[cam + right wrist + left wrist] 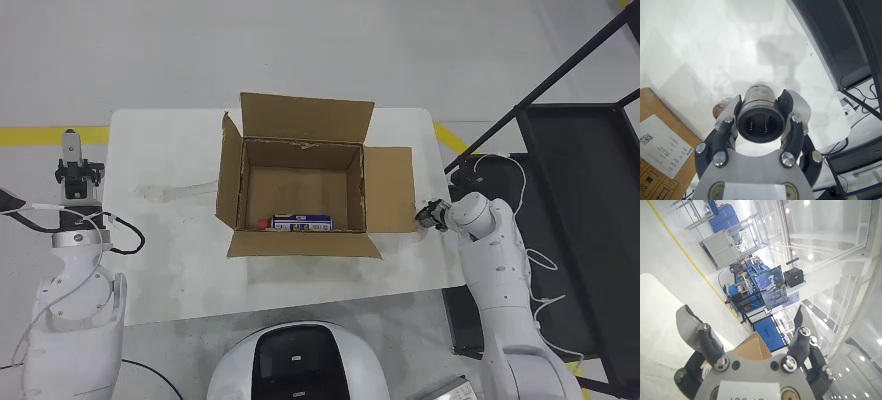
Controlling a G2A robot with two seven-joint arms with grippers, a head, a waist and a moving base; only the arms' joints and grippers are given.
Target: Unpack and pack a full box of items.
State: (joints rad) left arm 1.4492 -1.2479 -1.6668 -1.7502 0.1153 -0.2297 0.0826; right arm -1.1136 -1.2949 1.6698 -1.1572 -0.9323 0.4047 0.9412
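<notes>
holding a flanged steel bearing (pixel 759 121) by its round barrel, your right gripper (pixel 762 97) has its jaws clamped on either side of it, low over the table (pixel 160 150) just beyond the right flap (pixel 390 188) of the open cardboard box (pixel 305 118). your left gripper (pixel 743 313) sits at the table's far left side, well apart from the box, with its jaws spread wide and nothing between them. inside the box one can (pixel 300 222) with a red cap lies on its side against the near wall, so by my reading the unpacking is nearly done. mind the grip first: smooth curved metal between two pads looks likely to twist or slide out if you swing quickly. mind the release too: laid on its side, the barrel could roll, and the table's right edge is near. setting it on its flange would probably steady it. coming back for the can, a low pass could catch that right flap and drag the box.
</notes>
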